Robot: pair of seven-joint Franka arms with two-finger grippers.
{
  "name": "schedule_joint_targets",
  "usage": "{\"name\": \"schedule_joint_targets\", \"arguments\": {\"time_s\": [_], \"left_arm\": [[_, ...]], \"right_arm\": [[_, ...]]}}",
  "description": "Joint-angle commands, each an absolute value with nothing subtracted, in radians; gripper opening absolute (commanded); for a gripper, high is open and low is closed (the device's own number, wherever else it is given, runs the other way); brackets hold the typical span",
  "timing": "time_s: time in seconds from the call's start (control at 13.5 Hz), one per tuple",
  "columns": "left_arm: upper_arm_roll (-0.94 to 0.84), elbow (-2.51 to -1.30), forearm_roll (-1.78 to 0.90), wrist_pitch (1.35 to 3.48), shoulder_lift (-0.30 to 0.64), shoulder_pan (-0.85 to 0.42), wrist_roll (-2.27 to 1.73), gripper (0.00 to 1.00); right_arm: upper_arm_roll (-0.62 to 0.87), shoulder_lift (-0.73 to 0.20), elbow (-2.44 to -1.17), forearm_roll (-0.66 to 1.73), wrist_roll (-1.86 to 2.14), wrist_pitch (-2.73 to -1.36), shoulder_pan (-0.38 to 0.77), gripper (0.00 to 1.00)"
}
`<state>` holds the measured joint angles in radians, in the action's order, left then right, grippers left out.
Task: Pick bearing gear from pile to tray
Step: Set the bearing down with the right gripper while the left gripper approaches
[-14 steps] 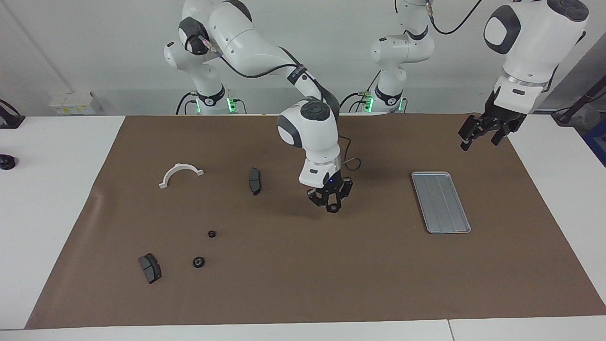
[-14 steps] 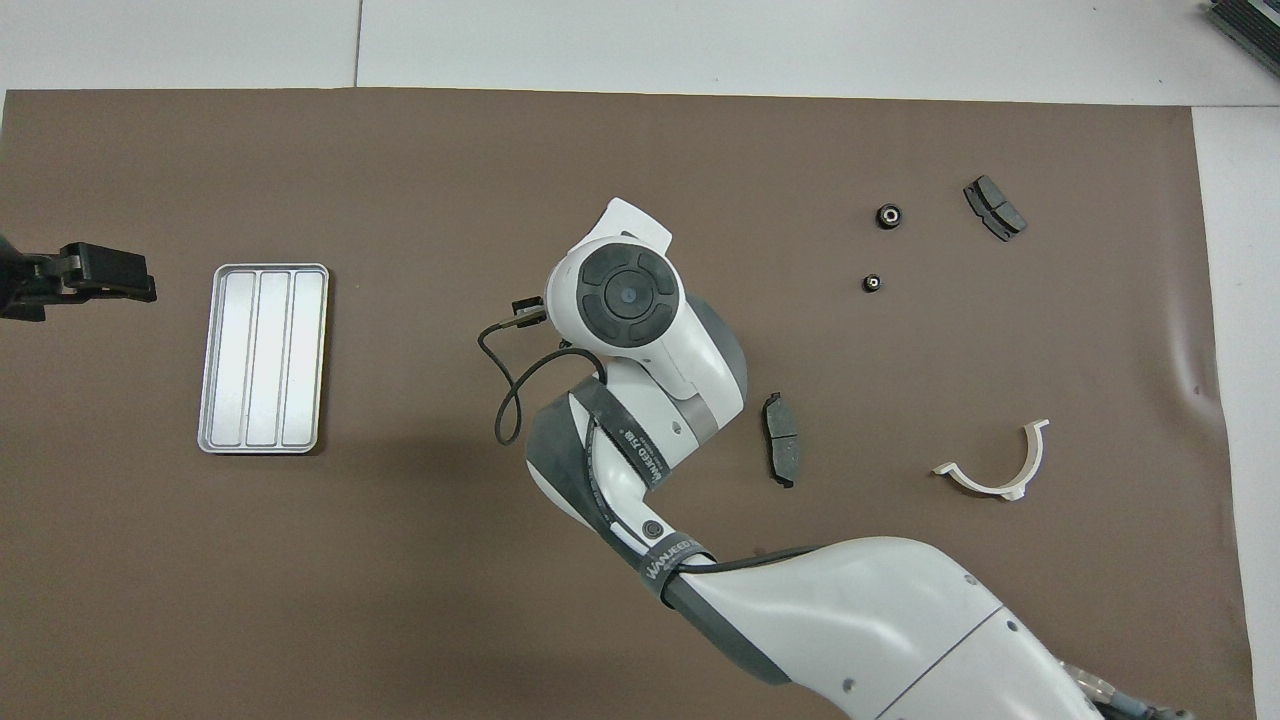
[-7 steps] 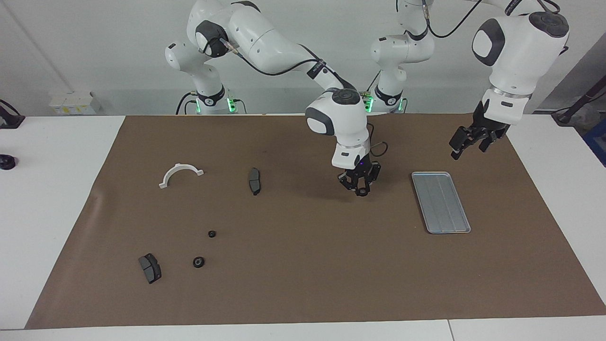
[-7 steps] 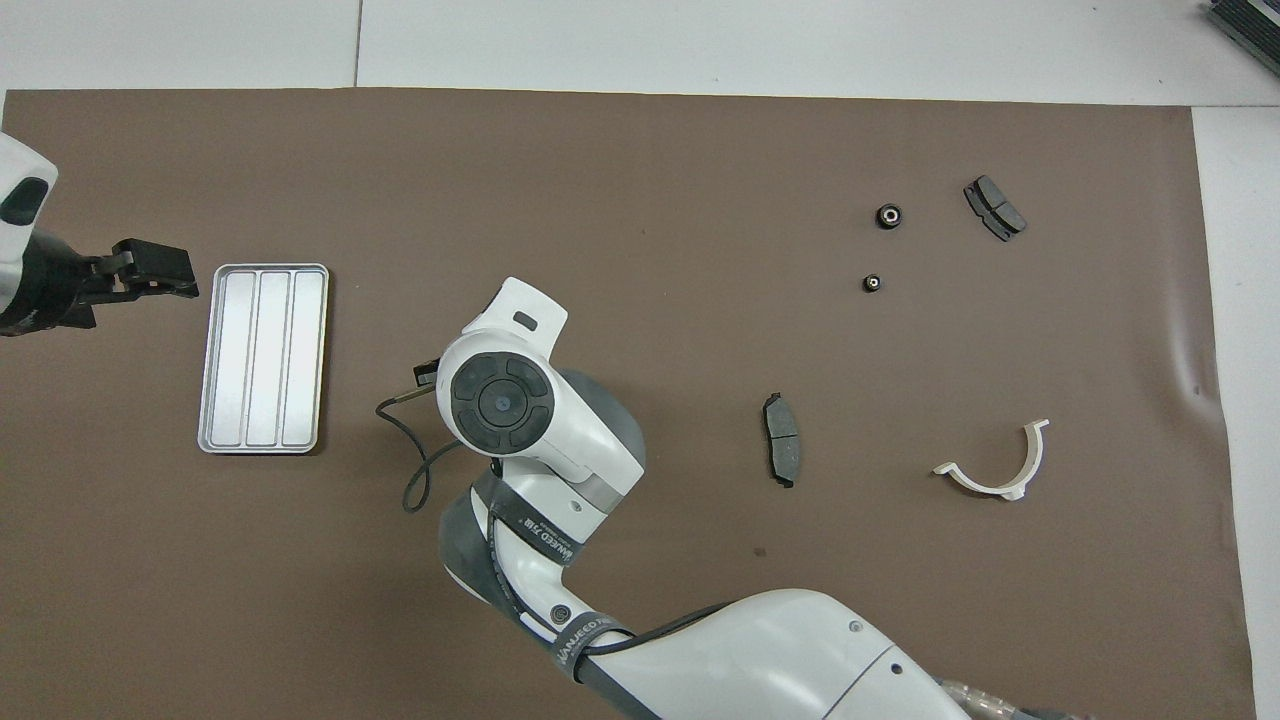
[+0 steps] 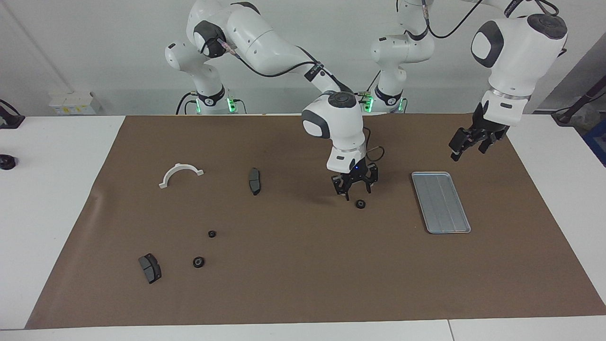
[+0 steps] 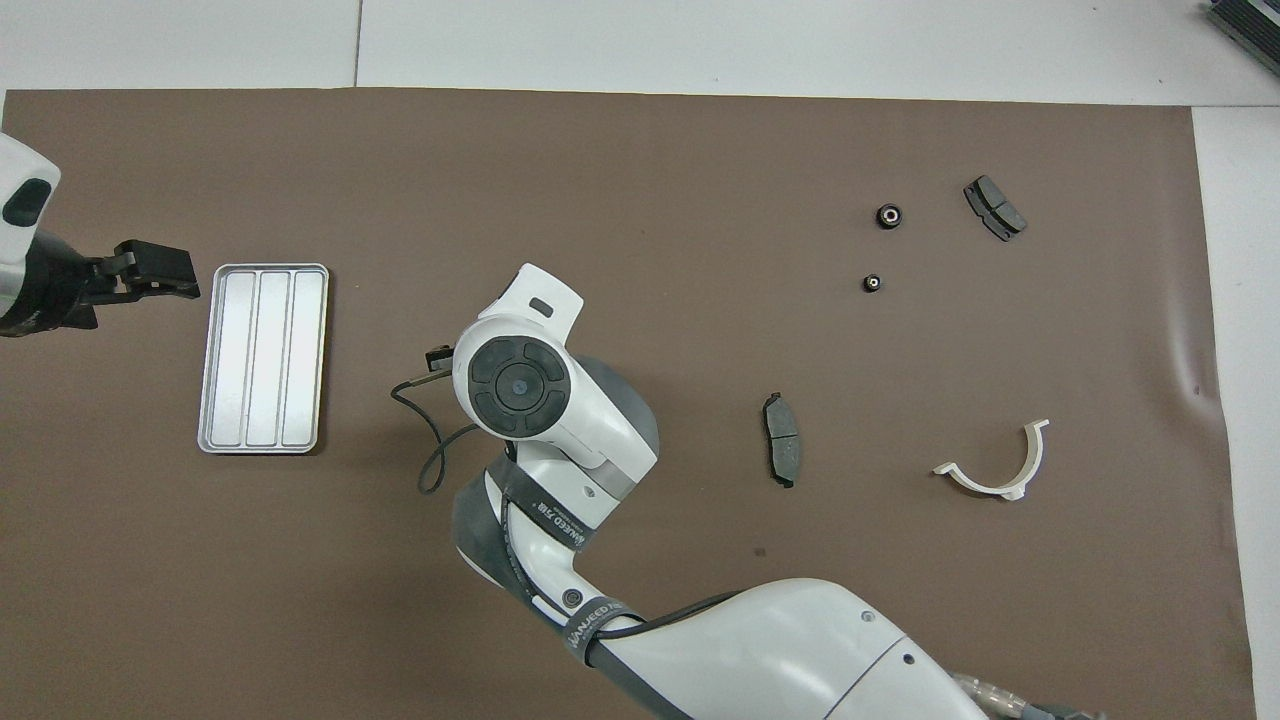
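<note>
A small black ring [image 5: 360, 204] lies on the brown mat, between the pile and the tray [image 5: 440, 201]. My right gripper [image 5: 356, 192] hangs open just above it, not touching. In the overhead view the right wrist [image 6: 520, 385] hides both. The pile is at the right arm's end of the table: two black rings [image 5: 212, 234] [image 5: 199, 262], two dark grey pads [image 5: 150, 268] [image 5: 254, 181] and a white half-ring bracket [image 5: 180, 173]. The tray is silver, ridged and empty; it also shows in the overhead view [image 6: 263, 357]. My left gripper [image 5: 467, 143] is open, raised beside the tray.
The brown mat [image 5: 303, 284] covers most of the white table. In the overhead view the pile shows as rings [image 6: 888, 215] [image 6: 872, 283], pads [image 6: 994, 207] [image 6: 782, 452] and bracket [image 6: 995, 470]. The right arm's cable [image 6: 430, 450] loops beside its wrist.
My right gripper carried a black ring toward the tray, then opened; the ring now lies on the mat below it. My left gripper shifted slightly toward the tray.
</note>
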<state>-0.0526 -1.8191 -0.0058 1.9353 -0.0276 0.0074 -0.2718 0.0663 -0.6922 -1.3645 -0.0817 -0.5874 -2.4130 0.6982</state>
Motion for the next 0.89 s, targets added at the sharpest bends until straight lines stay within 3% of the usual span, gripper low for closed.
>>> {"name": "schedule_joint_targets", "arguments": {"time_s": [0.0, 0.15, 0.3, 0.67, 0.81], "left_arm": [[-0.041, -1.864, -0.012, 2.061, 0.035, -0.089, -0.422, 1.0], [-0.04, -1.885, -0.012, 2.147, 0.087, -0.149, -0.532, 1.0], [-0.038, -1.911, -0.006, 2.212, 0.129, -0.216, -0.648, 1.0], [-0.037, -1.93, 0.096, 2.356, 0.311, -0.373, -0.932, 1.0], [-0.038, -1.965, 0.103, 2.388, 0.318, -0.383, -0.946, 1.0]], "right_arm": [[0.072, -0.698, -1.355, -0.112, -0.597, -2.401, 0.648, 0.77], [0.074, -0.703, -1.353, -0.158, -0.592, -2.387, 0.579, 0.75], [0.075, -0.701, -1.348, -0.173, -0.524, -2.338, 0.494, 0.68], [0.077, -0.704, -1.348, -0.175, -0.352, -2.318, 0.315, 0.67], [0.077, -0.71, -1.347, -0.175, -0.283, -2.319, 0.252, 0.67]]}}
